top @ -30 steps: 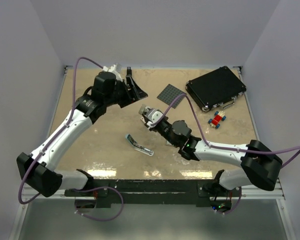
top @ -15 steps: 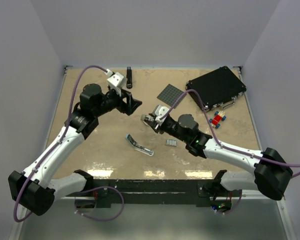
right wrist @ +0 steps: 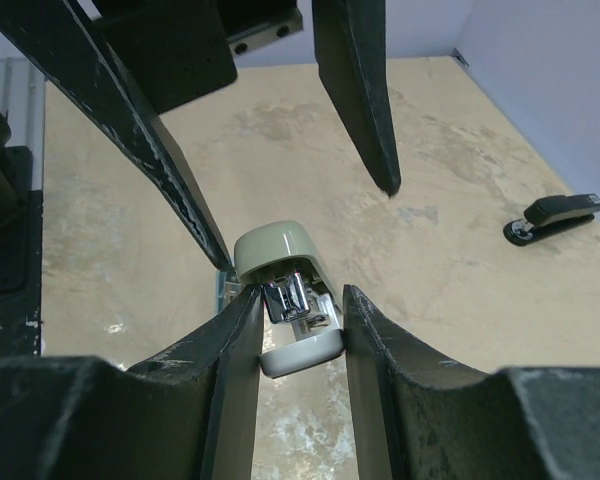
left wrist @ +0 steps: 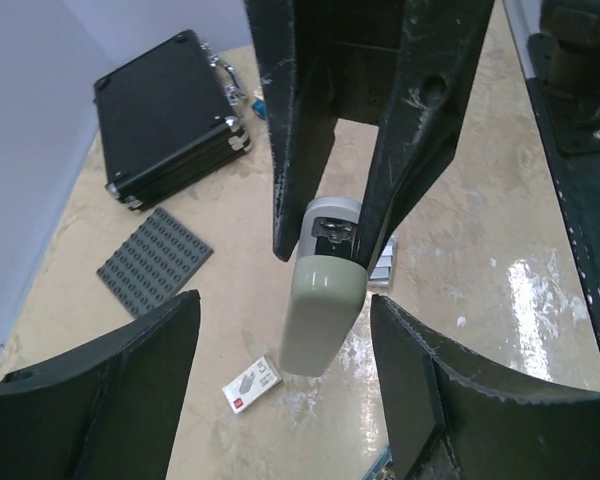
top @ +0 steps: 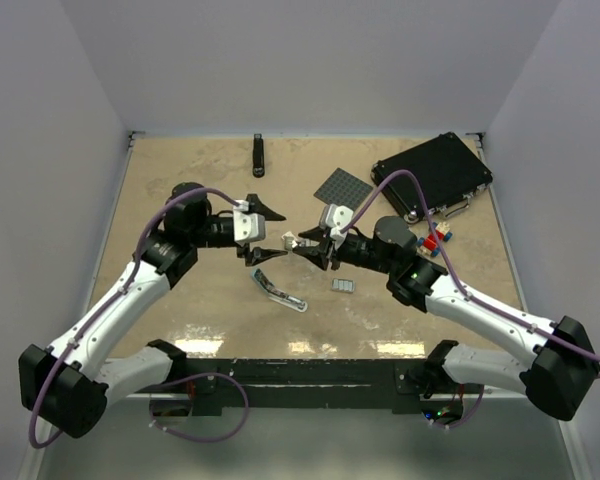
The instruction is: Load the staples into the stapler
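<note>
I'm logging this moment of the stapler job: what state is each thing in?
right gripper: shut on stapler
left gripper: open, flanking stapler's end
stapler: held, silvery metal showing
pale blue part: lying apart on table
staple tray: loose on table
black case: closed
black stapler: closed, lying flat

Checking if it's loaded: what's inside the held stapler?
Silvery metal shows inside the stapler; whether it's loaded cannot be seen, and the right gripper covers its sides.
</note>
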You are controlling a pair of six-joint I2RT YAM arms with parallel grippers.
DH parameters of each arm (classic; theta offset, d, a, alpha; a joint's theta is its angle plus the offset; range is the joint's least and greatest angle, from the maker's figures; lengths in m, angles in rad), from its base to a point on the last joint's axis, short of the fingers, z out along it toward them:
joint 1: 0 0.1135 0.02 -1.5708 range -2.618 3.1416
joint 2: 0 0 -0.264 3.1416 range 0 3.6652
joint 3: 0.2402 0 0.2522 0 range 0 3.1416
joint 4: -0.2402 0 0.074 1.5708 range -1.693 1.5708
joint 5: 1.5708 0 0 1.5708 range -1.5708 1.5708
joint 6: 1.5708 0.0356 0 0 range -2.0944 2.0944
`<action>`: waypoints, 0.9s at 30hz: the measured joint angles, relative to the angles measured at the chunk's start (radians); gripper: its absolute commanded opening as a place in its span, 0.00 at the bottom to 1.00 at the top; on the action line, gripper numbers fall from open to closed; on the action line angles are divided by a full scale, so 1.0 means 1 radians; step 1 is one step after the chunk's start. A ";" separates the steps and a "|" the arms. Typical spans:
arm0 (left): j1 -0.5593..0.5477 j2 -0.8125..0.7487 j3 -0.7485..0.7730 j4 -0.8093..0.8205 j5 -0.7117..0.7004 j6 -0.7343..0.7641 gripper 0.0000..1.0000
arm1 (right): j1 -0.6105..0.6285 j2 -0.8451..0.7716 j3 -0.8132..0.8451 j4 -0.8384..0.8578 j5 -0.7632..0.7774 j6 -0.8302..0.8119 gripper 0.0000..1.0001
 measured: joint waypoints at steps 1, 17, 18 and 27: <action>0.000 0.015 0.001 -0.008 0.025 0.025 0.72 | 0.000 0.000 0.002 -0.008 -0.012 0.001 0.00; -0.061 0.135 0.067 -0.153 0.096 0.172 0.22 | 0.000 0.001 0.014 -0.039 -0.061 0.013 0.00; -0.061 0.137 0.069 -0.158 0.096 0.174 0.16 | -0.003 0.001 0.014 -0.038 -0.059 0.013 0.00; -0.067 0.142 0.073 -0.163 0.079 0.160 0.00 | -0.010 0.000 0.026 -0.074 -0.061 0.016 0.45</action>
